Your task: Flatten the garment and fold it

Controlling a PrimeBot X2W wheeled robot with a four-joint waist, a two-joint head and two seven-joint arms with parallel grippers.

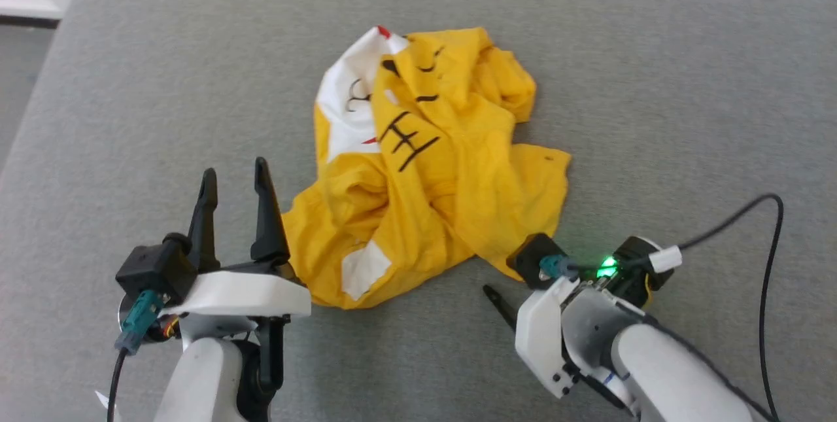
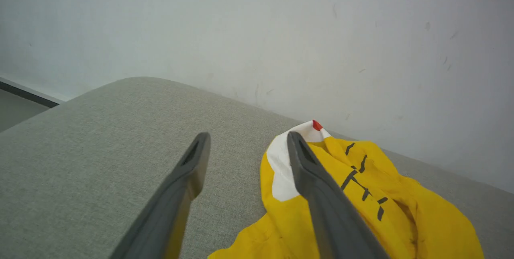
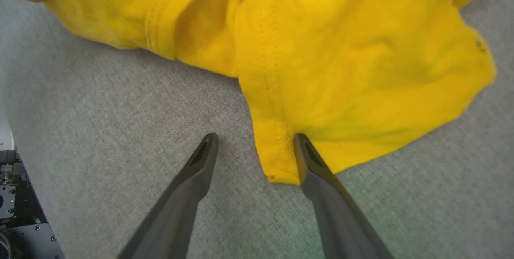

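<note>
The garment (image 1: 444, 186) is a bright yellow T-shirt with white patches, a red dot and thin black lines, lying crumpled in the middle of the grey fabric surface (image 1: 654, 114). My left gripper (image 1: 235, 170) stands open just left of its near-left edge, fingers pointing away, with nothing between them. In the left wrist view the garment (image 2: 401, 211) lies behind the right finger of that open gripper (image 2: 247, 135). My right gripper (image 1: 500, 281) is open at the garment's near-right corner. In the right wrist view a stitched hem corner of the garment (image 3: 341, 50) lies between the open gripper's (image 3: 255, 136) fingers, beside the right one.
The grey surface has a rounded left edge (image 1: 39, 114) with floor beyond it. A pale wall (image 2: 281, 30) rises right behind the surface. A black cable (image 1: 771, 245) loops from my right wrist over the surface at the right.
</note>
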